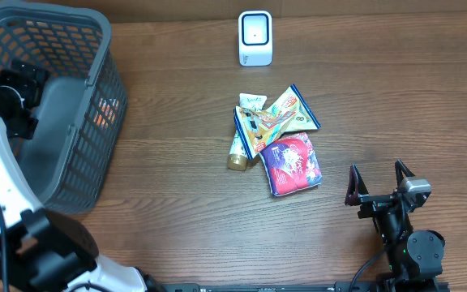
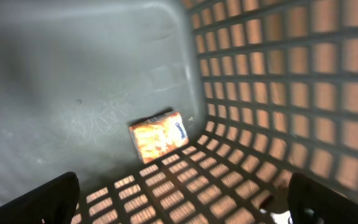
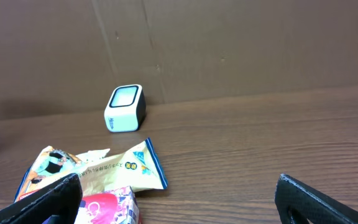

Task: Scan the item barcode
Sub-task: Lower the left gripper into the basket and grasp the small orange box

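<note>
The white scanner [image 1: 255, 38] stood upright at the far edge of the wooden counter [image 1: 379, 81], its window facing the arms. Just nearer than the scanner lay a loose heap of snack packets [image 1: 276, 134]. A yellow and blue packet [image 1: 290, 112] sat on top, a red pouch [image 1: 292, 165] lay on the side farthest from the scanner, and a gold-capped tube [image 1: 237, 154] poked out to the left. Well left of the scanner sat the grey mesh basket [image 1: 96, 97]. The left hand [image 2: 182, 202] hung inside it with its fingers [image 2: 42, 199] spread wide apart and nothing between them. Below that hand a small orange box [image 2: 159, 135] lay flat on the basket floor, close against the mesh wall. The right hand [image 1: 377, 182] rested low over the counter, well away from the scanner on the near right, past the red pouch. Its fingers [image 3: 328, 199] were also fully apart and empty, and it pointed back toward the scanner.
</note>
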You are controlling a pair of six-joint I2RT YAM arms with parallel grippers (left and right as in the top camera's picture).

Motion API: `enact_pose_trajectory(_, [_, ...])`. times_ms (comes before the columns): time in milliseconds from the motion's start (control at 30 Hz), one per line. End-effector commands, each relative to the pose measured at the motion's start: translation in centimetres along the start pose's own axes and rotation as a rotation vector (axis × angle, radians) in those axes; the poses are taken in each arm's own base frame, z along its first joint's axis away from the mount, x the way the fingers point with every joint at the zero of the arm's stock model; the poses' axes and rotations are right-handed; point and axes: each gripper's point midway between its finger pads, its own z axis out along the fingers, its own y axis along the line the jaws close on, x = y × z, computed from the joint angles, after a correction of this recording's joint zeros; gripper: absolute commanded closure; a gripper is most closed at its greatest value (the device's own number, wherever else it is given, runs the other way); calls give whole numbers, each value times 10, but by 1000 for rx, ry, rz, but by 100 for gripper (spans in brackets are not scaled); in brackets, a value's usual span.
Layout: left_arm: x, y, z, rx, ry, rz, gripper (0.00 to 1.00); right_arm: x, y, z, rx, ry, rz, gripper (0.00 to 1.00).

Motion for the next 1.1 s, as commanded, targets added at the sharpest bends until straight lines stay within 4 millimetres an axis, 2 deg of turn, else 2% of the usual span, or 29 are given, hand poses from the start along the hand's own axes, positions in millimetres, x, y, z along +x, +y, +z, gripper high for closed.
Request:
enact_pose_trajectory(0, [6, 7, 39, -37, 69, -80, 0, 1, -1, 0, 4, -5, 0, 0])
enact_pose_trajectory(300, [43, 10, 113, -107, 206, -92, 0, 1, -1, 0, 4, -5, 0, 0])
enact_pose_trajectory(467, [57, 17, 139, -145, 254, -93, 0, 1, -1, 0, 4, -5, 0, 0])
enact_pose_trajectory(667, [66, 26, 156, -177, 287, -100, 0, 1, -1, 0, 4, -5, 0, 0])
enact_pose_trajectory(900, [70, 32, 167, -206, 289, -92, 1, 1, -1, 0, 4, -5, 0, 0])
enact_pose_trajectory(1067, [73, 32, 170, -215, 293, -86, 15, 1, -1, 0, 4, -5, 0, 0])
